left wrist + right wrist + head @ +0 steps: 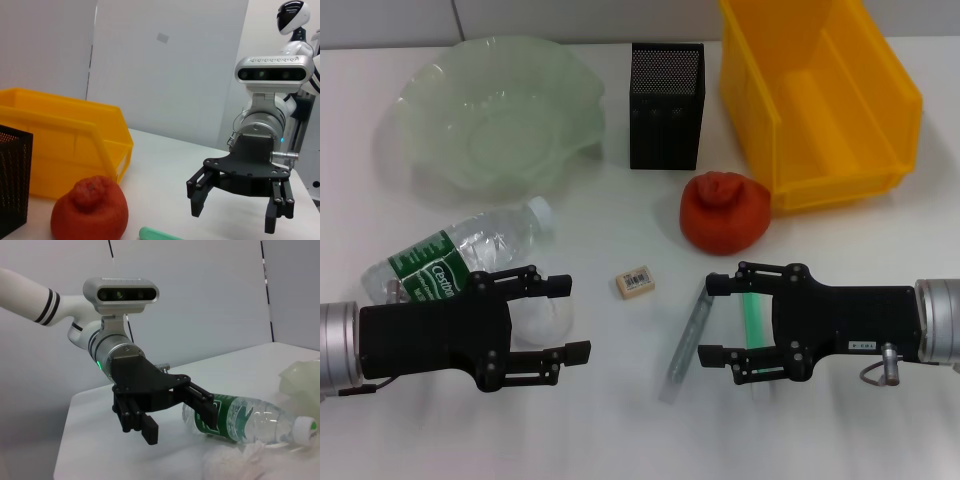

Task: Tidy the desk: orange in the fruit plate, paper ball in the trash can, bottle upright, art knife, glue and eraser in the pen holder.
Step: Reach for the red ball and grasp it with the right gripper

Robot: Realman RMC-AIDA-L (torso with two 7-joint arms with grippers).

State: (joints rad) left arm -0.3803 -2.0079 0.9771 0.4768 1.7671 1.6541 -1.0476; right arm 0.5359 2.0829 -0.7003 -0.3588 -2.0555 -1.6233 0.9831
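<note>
Lower left of head view: left gripper, black linkage fingers spread apart, nothing between them; a crumpled white paper ball lies within the gap. Lower right: right gripper, fingers likewise parted and empty, hovering over a green glue stick. Just left of its fingertips, a slim grey art knife lies on the white table.

Centre: small beige rectangular eraser, flat, apart from both grippers. Left of centre: clear plastic bottle on its side, green label, white cap.

Right of centre: orange, dimpled rind, knobbed top.

Upper frame: translucent pale-green wavy-rimmed fruit plate at left; black mesh square pen holder upright in the middle; glossy yellow plastic bin at right.
</note>
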